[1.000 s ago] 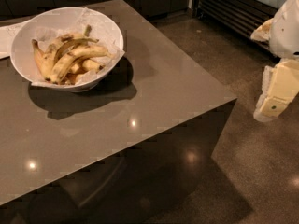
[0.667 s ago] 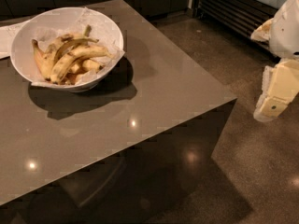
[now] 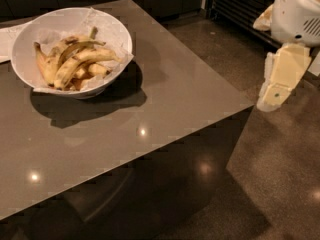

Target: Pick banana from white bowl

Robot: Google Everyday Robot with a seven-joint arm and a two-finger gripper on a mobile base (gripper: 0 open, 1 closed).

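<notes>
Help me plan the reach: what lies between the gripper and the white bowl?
In the camera view, only bare tabletop and a strip of dark floor; the gripper hangs beyond the table's right edge, the white bowl far left.

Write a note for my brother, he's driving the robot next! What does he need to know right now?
Gripper: hangs at the far right, off the table, over the floor, well away from the bowl.
White bowl: sits near the table's far left corner, lined with paper, with several bananas piled inside.
Done: nothing yet; every banana is in the bowl.
Left: reach across to the bowl, grab one banana, lift it out.
</notes>
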